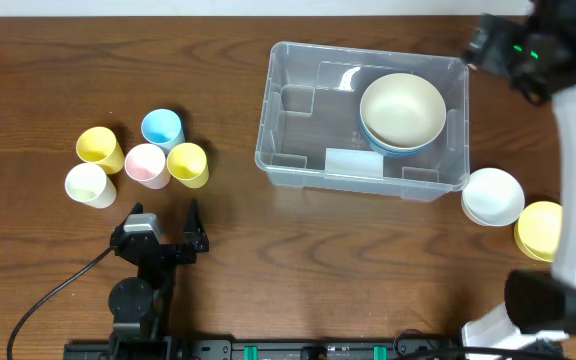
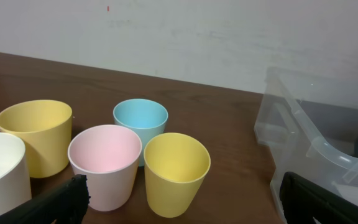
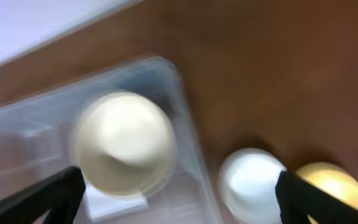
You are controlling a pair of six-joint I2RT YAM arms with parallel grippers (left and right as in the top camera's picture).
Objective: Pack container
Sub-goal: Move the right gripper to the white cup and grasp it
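My left gripper (image 1: 165,225) sits wide at 7 o'clock. The right gripper (image 3: 179,202), also wide, hangs at 1 o'clock beside the container (image 1: 278,100), which holds a cream bowl (image 1: 402,108), apparently nested.

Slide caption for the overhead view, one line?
Overhead: container holds cream bowl nested in blue bowl; white bowl and yellow bowl sit outside it, right; five cups clustered left.

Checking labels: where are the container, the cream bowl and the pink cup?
container (image 1: 303,128): overhead, bare floor at its left end.
cream bowl (image 1: 402,108): overhead, its inside.
pink cup (image 2: 104,149): left wrist, its inside.
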